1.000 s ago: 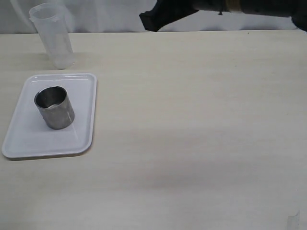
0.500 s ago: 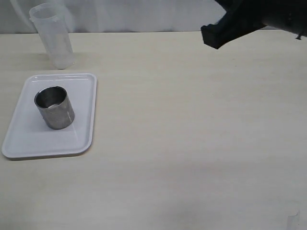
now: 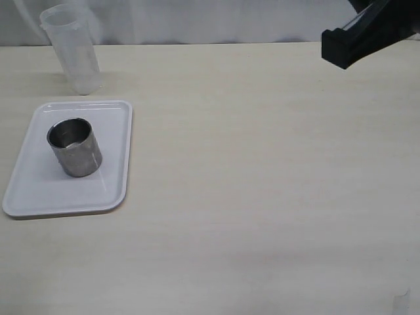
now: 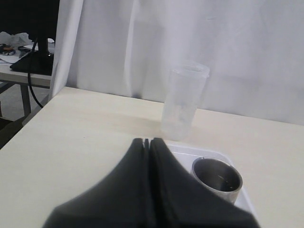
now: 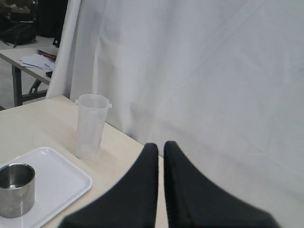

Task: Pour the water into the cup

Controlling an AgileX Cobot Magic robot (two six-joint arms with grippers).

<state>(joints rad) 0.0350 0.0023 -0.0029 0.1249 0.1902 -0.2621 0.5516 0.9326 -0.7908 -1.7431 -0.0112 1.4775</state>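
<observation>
The steel cup (image 3: 74, 147) stands upright on a white tray (image 3: 111, 190) at the left. A tall translucent plastic beaker (image 3: 71, 49) stands behind the tray at the back left; I cannot make out water in it. My right gripper (image 3: 335, 51) is high at the back right, far from both, with jaws together and empty (image 5: 160, 145). My left gripper (image 4: 147, 140) is shut and empty, not visible in the exterior view. Its wrist view shows the cup (image 4: 217, 178) and the beaker (image 4: 184, 102) beyond its tips. The right wrist view shows the cup (image 5: 15, 189) and the beaker (image 5: 91, 126) too.
The pale wooden table (image 3: 262, 197) spreads right of the tray. A white curtain (image 3: 197, 20) hangs along the back edge. The tray shows in both wrist views (image 4: 183, 152) (image 5: 61, 175). Another table with papers (image 5: 33, 59) stands beyond the curtain's edge.
My right arm has swept rightward along the back, from the top middle to the top right corner. The cup, tray and beaker have not moved.
</observation>
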